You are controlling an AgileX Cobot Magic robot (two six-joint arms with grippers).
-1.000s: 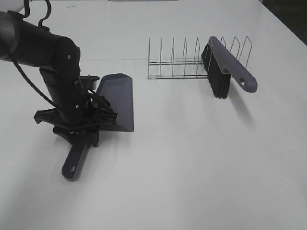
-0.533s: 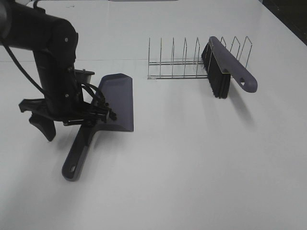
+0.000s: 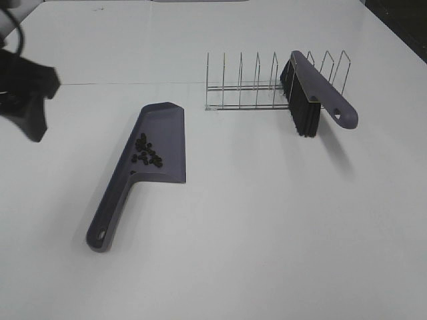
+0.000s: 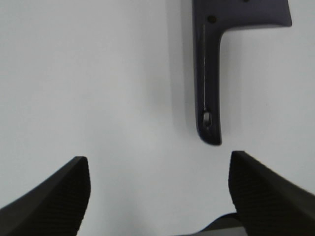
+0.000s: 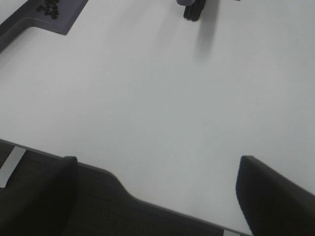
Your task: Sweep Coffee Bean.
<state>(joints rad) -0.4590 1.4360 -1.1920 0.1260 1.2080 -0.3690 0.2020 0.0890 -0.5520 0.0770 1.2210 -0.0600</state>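
Observation:
The coffee beans [image 3: 147,152] lie in a small dark cluster inside the purple-grey dustpan [image 3: 160,137], which lies flat on the white table with its handle [image 3: 107,217] toward the front left. The brush [image 3: 313,93] rests on the wire rack, bristles down. My left gripper [image 3: 40,107] is open and empty at the far left, well apart from the dustpan. In the left wrist view [image 4: 157,196] it hangs above the table off the handle's end [image 4: 206,93]. My right gripper [image 5: 157,196] is open and empty, far from the beans [image 5: 49,7].
A wire rack [image 3: 267,87] stands at the back right and carries the brush. The brush's bristle end shows in the right wrist view [image 5: 193,10]. The table's front edge [image 5: 118,184] runs below the right gripper.
My left arm has let go of the dustpan handle, lifted off and drawn back to the far left. The beans in the pan, hidden before, now show. The brush has not moved.

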